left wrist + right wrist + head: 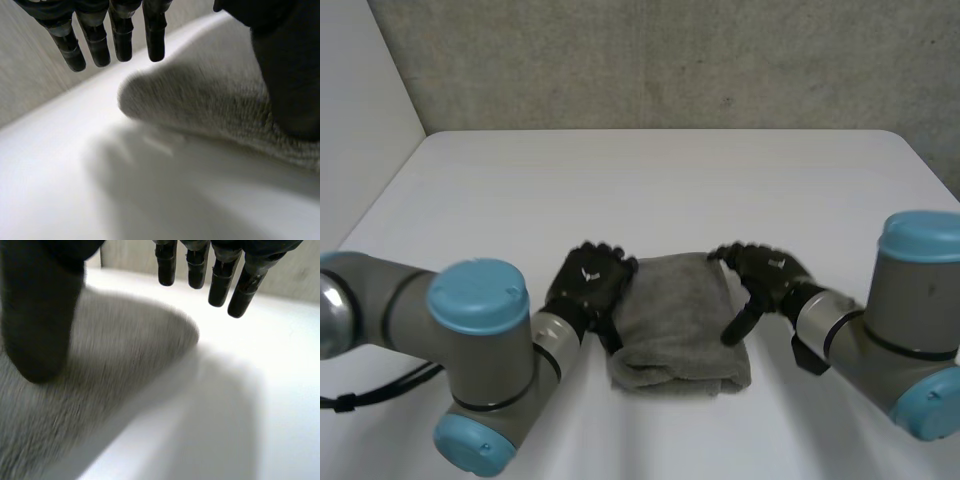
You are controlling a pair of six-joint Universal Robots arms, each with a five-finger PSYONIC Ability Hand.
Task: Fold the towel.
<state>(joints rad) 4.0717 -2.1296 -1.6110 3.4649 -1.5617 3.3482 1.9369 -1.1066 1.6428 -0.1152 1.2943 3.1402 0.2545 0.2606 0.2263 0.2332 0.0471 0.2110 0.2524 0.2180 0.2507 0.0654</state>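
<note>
You have the towel (680, 320) lying as a narrow, doubled grey pad on the near middle of the white surface (650, 180), its long axis running away from you. It sits between the hands, which are equally near: the left hand (588, 285) at its left edge, the right hand (765, 275) at its right. Both hands' fingers (120, 42) are straight and apart from the thumbs, clamped on nothing. Each thumb hangs over the cloth.

The folded towel (675, 320) lies between the left hand (588, 285) and the right hand (765, 275), blocking each hand's inner side. Open table (650, 190) stretches beyond both hands' fingertips and along their outer sides.
</note>
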